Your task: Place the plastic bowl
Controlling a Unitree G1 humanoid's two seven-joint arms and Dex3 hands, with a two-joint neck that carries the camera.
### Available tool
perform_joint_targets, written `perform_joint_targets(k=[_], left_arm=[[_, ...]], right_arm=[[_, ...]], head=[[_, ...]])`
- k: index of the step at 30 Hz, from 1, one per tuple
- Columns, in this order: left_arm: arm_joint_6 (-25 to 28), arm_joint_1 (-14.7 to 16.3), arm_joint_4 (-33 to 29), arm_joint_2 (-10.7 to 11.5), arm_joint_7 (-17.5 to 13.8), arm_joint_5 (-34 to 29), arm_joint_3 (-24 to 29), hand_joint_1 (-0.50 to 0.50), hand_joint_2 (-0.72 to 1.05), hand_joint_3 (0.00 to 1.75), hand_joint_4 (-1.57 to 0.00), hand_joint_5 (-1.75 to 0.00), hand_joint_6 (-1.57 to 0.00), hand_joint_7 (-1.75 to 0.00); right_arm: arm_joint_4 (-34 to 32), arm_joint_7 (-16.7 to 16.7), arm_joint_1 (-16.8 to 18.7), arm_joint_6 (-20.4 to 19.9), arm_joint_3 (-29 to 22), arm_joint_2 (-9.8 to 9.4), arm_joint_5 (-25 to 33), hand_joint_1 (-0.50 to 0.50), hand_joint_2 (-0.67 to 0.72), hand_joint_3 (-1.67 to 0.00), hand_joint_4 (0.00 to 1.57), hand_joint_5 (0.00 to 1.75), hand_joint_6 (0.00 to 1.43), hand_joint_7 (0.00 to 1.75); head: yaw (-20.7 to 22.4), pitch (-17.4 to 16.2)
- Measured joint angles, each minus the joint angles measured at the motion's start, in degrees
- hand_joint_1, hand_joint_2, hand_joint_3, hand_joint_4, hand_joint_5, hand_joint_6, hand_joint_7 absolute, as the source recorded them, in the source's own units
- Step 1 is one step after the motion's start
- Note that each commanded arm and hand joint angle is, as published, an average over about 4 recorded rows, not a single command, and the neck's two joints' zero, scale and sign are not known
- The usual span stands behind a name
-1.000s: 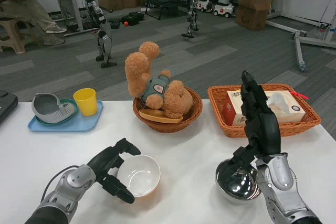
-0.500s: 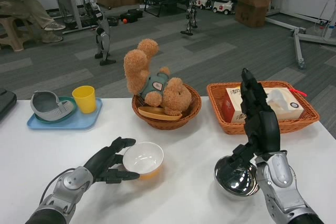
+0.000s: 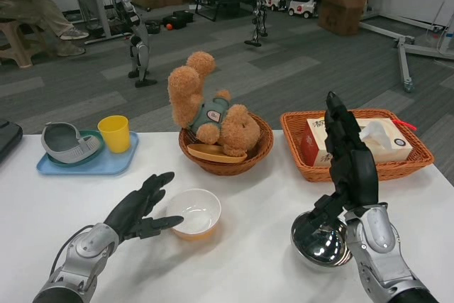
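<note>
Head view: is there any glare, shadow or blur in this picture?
Head view: the shiny round metal bowl mirrors bright room light and the black right hand above it; the white plastic bowl casts only a soft, faint shadow on the white table; the near things are sharp, the black left hand included, and nothing looks motion-blurred.

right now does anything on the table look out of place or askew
The teddy bear lies upside down in the round wicker basket, head low and one leg sticking up above the rim. Nothing looks spilled or damaged: the white plastic bowl sits upright by the left robot hand.
</note>
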Motion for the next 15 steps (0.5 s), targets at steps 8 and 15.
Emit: perform_joint_targets(k=[8, 15], left_arm=[[-0.70, 2.36, -7.73, 0.03, -0.51, -3.74, 3.81, -0.48, 0.78, 0.00, 0.00, -0.21, 0.00, -0.21], [-0.80, 3.81, -15.27, 0.14, -0.49, -13.66, 5.67, -0.49, -0.48, 0.00, 0.00, -0.21, 0.00, -0.21]], right_arm=[[-0.02, 0.00, 0.01, -0.04, 0.00, 0.00, 0.06, -0.46, 0.72, 0.00, 0.00, 0.00, 0.00, 0.07], [-0.03, 0.00, 0.04, -0.08, 0.01, 0.00, 0.17, -0.46, 0.72, 0.00, 0.00, 0.00, 0.00, 0.07]], head=[[0.14, 0.14], [0.46, 0.63]])
